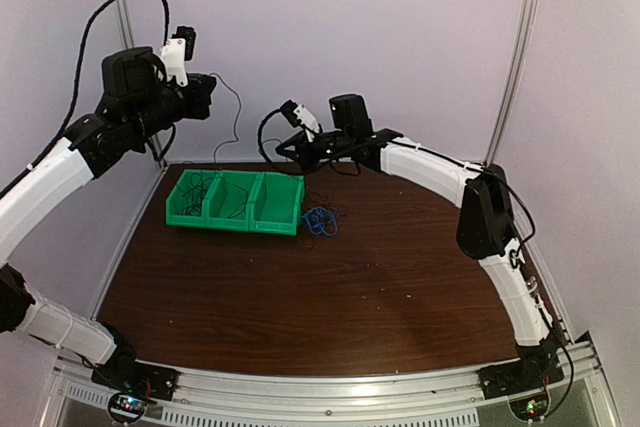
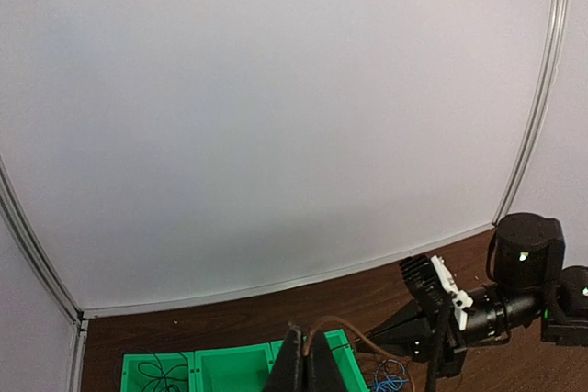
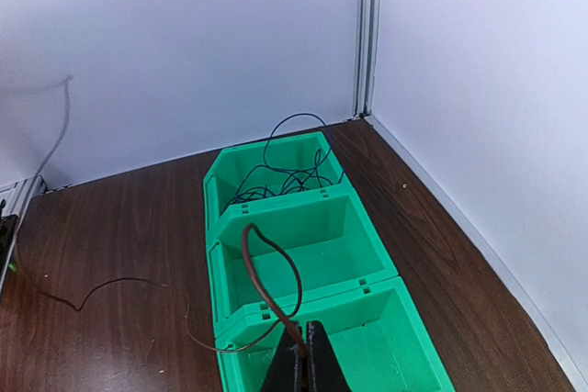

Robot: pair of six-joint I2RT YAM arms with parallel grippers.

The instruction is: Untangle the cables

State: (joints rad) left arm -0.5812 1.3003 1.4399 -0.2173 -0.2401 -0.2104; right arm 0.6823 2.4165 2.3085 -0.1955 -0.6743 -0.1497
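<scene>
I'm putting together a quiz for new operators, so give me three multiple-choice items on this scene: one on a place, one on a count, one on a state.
1. Where does the blue tangle lie?
A) in the middle bin
B) on top of an arm
C) on the table beside the bins

2. How many green bins stand in the row?
A) two
B) three
C) five

3. How is the right gripper?
A) shut on a thin cable
B) wide open and empty
C) shut on a bin wall

Answers:
1 C, the blue loops rest on the wood just off the end of the row.
2 B, three bins sit side by side.
3 A, its wrist view shows it closed, with the cable rising from its tip.
</scene>
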